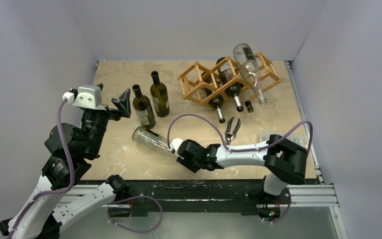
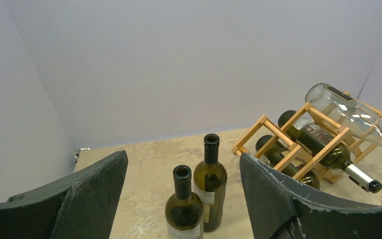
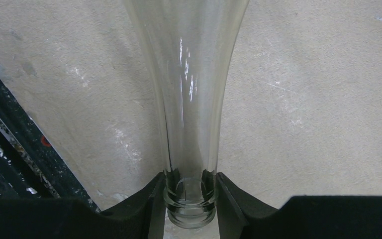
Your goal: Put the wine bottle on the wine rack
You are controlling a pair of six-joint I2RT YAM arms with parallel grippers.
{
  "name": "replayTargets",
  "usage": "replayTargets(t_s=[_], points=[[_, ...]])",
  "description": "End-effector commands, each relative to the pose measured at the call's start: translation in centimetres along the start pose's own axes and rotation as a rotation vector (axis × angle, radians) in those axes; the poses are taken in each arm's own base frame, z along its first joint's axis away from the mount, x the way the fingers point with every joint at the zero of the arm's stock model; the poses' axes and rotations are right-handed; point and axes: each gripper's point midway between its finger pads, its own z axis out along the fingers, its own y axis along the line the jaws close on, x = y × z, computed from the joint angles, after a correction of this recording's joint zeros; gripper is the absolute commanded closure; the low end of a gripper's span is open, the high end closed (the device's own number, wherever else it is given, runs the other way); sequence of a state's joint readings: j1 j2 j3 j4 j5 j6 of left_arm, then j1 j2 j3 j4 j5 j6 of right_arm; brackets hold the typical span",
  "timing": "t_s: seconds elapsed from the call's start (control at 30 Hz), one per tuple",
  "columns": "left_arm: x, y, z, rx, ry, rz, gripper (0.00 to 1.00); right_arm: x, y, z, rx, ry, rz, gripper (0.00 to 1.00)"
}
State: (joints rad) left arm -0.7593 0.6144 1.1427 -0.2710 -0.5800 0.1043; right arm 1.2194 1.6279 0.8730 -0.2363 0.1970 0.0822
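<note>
Wine bottle (image 1: 149, 138) (image 3: 189, 74), clear glass, lies on its side on the table (image 1: 114, 79) near the front edge, well apart from the wine rack (image 1: 205, 68) (image 2: 278, 132) at the back right. Right hand (image 1: 175, 147) (image 3: 190, 191) pinches the neck just below the lip, one finger on either side. Left hand (image 1: 123, 102) (image 2: 184, 196) hangs above the table's left part, fingers spread, holding nothing. Two green bottles (image 1: 143, 107) stand upright beside the rack's left end. Dark bottles (image 1: 235, 92) lie in the rack's cells; a second clear bottle (image 1: 248, 69) lies across its top. Pliers (image 1: 232, 129) lie on the table beyond the right arm.
</note>
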Motion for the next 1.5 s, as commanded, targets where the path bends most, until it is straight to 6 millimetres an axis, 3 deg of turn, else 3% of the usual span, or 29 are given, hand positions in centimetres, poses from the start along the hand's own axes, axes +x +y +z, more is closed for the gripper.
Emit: replayTargets(t_s=[0.0, 0.17, 0.33, 0.73, 1.1, 1.23, 1.47], points=[[-1.1, 0.2, 0.0, -0.003, -0.031, -0.029, 0.18, -3.6, 0.1, -0.2, 0.011, -0.113, 0.000, 0.72], [-1.1, 0.1, 0.0, -0.003, -0.030, -0.028, 0.18, -4.3, 0.7, 0.3, -0.016, -0.137, 0.011, 0.49], [-1.0, 0.1, 0.1, -0.006, -0.026, -0.022, 0.18, -4.6, 1.2, 1.1, -0.030, -0.141, -0.001, 0.36], [-1.1, 0.3, 0.0, -0.010, -0.032, -0.024, 0.18, -8.0, 1.0, 3.0, 0.011, -0.232, 0.005, 0.28], [-1.0, 0.2, 0.1, -0.011, -0.027, -0.017, 0.18, -10.0, 1.4, 5.2, 0.016, -0.302, -0.003, 0.36], [-1.0, 0.2, 0.1, -0.012, -0.028, -0.017, 0.18, -10.0, 1.9, 5.4, -0.007, -0.311, -0.021, 0.48], [-0.9, 0.1, 0.3, -0.009, -0.024, -0.015, 0.18, -10.3, 1.6, 3.7, -0.016, -0.344, -0.054, 0.74]])
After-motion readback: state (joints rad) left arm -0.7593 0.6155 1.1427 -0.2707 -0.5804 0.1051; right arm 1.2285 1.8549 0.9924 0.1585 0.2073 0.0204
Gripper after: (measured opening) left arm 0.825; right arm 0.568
